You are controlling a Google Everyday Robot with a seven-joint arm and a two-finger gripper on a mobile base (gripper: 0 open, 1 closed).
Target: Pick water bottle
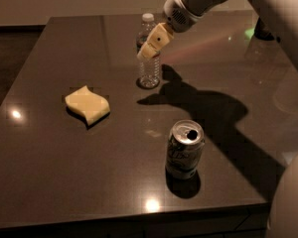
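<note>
The water bottle (149,66) stands upright on the dark table (54,162) toward the back centre. It is clear and ribbed with a white cap and a dark label band. My gripper (148,51) reaches in from the upper right on a white arm and sits right at the bottle's label, covering part of its upper body. The bottle still stands on the table.
A silver-green soda can (184,148), opened, stands in the front centre. A yellow sponge (87,103) lies to the left. The arm's shadow falls between the bottle and the can. The table's front edge runs along the bottom.
</note>
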